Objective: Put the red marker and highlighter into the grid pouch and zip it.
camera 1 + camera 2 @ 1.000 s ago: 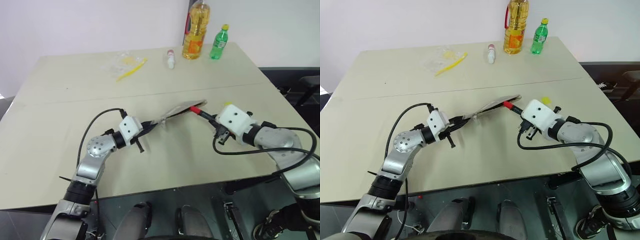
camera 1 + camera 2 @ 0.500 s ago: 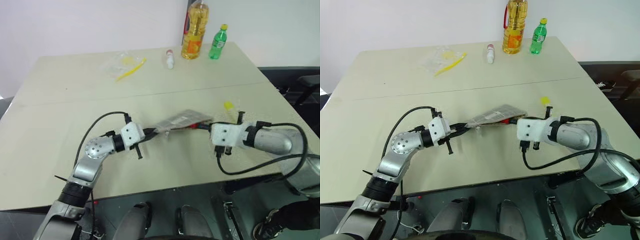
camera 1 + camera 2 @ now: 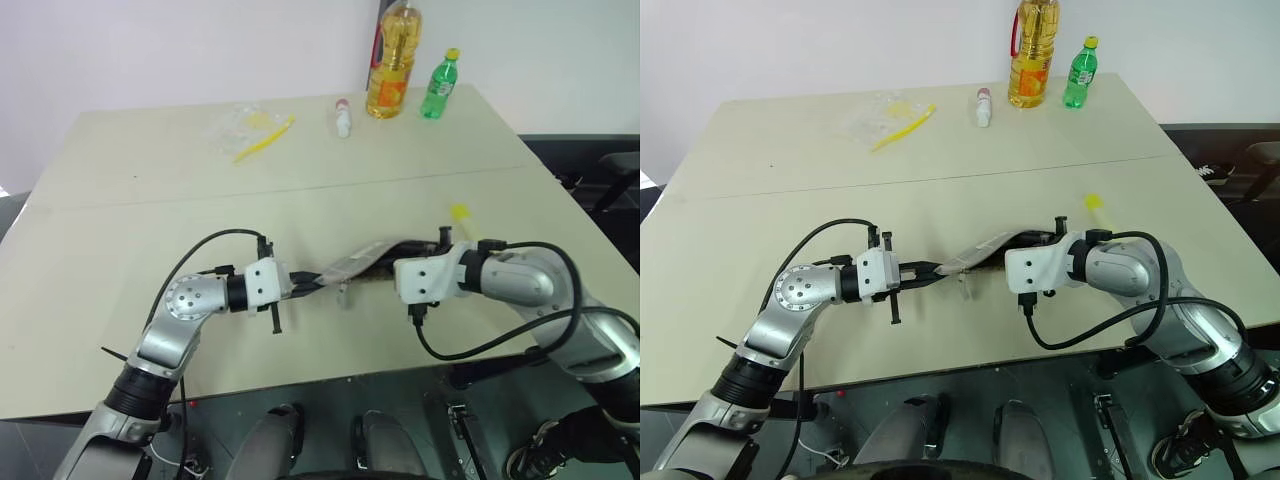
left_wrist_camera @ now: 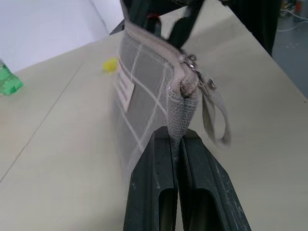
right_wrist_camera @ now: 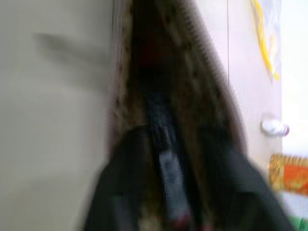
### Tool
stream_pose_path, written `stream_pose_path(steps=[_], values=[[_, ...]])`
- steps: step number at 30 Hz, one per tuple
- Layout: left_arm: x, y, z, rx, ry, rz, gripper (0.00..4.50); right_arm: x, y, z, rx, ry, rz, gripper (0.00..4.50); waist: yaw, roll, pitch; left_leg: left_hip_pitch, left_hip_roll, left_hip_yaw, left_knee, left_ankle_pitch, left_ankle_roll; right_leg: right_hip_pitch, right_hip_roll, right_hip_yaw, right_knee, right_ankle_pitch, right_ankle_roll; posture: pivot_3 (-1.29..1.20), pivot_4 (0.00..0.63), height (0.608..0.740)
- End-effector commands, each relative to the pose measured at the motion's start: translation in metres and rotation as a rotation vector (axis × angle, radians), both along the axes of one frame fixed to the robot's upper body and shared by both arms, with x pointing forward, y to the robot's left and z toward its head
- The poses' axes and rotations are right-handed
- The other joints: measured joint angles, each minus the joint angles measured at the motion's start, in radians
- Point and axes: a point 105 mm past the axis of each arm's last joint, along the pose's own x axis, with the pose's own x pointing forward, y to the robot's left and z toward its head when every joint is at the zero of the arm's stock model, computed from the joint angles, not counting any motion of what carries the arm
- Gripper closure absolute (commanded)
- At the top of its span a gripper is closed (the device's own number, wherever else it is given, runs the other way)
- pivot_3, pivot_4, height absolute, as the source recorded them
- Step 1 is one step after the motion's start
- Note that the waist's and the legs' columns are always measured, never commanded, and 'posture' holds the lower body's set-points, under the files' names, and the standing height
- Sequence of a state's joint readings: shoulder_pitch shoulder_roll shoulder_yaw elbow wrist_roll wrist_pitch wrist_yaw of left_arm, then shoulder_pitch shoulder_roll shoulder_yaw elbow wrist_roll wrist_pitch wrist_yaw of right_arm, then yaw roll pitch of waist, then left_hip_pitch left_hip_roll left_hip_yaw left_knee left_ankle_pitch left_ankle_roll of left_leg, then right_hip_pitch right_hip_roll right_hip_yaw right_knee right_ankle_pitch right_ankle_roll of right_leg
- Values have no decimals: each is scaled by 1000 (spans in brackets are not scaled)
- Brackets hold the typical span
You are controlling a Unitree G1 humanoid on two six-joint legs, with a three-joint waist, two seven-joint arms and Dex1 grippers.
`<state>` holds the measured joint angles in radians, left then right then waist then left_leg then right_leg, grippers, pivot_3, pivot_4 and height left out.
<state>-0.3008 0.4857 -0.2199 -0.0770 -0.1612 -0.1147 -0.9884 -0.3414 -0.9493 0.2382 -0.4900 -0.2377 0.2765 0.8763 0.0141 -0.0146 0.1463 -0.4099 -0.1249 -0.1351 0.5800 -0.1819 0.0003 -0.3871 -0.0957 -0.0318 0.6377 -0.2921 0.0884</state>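
My left gripper [image 3: 304, 282] is shut on one end of the grid pouch [image 3: 365, 257], holding it well above the table with its mouth toward my right hand. In the left wrist view the fingers [image 4: 159, 159] pinch the pouch [image 4: 144, 82] beside its zipper pull. My right gripper [image 3: 407, 248] is at the pouch's open mouth. In the right wrist view the red marker [image 5: 166, 166] lies inside the opening between that gripper's parted fingers, which look open. The highlighter [image 3: 459, 212] lies on the table just beyond my right hand.
At the table's far edge stand an oil bottle [image 3: 390, 60] and a green bottle [image 3: 438, 85], with a small white tube [image 3: 343, 117] beside them. A clear bag [image 3: 255, 132] with a long yellow stick lies at the far left. The table's front edge [image 3: 330, 375] runs close below my hands.
My right gripper has moved left and pushed the red marker into the pouch's mouth, then spread its fingers. The pouch has tipped from slanting up to lying lower. The left grip is unchanged.
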Motion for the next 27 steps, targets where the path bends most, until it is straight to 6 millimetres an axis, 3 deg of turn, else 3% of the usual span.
stream_pose_path(steps=[1, 5, 7, 11, 13, 18, 26, 27], values=[[9, 4, 7, -42, -12, 62, 4500, -9, 1, 25, 127, -9, -17, 1703, 0, 0, 0, 0, 0, 0, 0, 0, 0, 0, 0, 0, 0, 0, 0, 0, 150, 740], [25, 8, 5, -69, -15, 175, 4500, -24, -5, 40, 364, 109, -70, 1703, 1, 0, 0, 0, 0, 0, 0, 0, 0, 0, 0, 0, 0, 0, 0, 0, 150, 740], [40, 12, 3, -84, -33, 275, 4500, -19, -21, 53, 600, 141, -184, 1703, 1, -1, 0, 0, 0, 0, 0, 0, 0, 1, 0, 0, 0, 1, 1, 0, 150, 740], [57, 14, 5, -141, -68, 422, 4500, 6, -91, 30, 807, 119, -590, 1703, 4, -2, -1, 0, 0, -1, 2, 0, 0, 2, 1, 0, 0, 4, 3, 0, 150, 740], [62, 13, 8, -163, -77, 463, 4500, 14, -112, 14, 880, 134, -733, 1703, 2, -2, -1, 0, 0, -1, 3, 0, 0, 3, 0, 0, -1, 5, 4, 0, 150, 740], [60, 2, 8, -180, -64, 447, 4500, 37, -140, -14, 948, 140, -921, 1703, -5, 1, -1, 0, 0, 0, 3, 0, 1, 2, 1, 0, -1, 6, 3, 0, 150, 740], [53, -1, 8, -189, -46, 420, 4500, 62, -170, -36, 1012, 215, -1037, 1703, -2, 2, -1, 1, 0, 1, 3, 0, 1, 2, 1, 0, 0, 6, 4, 0, 150, 740], [53, -1, 8, -189, -45, 420, 4500, 64, -171, -38, 1016, 223, -1036, 1432, -2, 2, -1, 1, 0, 1, 3, 0, 1, 2, 1, 0, 0, 6, 4, 0, 150, 740]])
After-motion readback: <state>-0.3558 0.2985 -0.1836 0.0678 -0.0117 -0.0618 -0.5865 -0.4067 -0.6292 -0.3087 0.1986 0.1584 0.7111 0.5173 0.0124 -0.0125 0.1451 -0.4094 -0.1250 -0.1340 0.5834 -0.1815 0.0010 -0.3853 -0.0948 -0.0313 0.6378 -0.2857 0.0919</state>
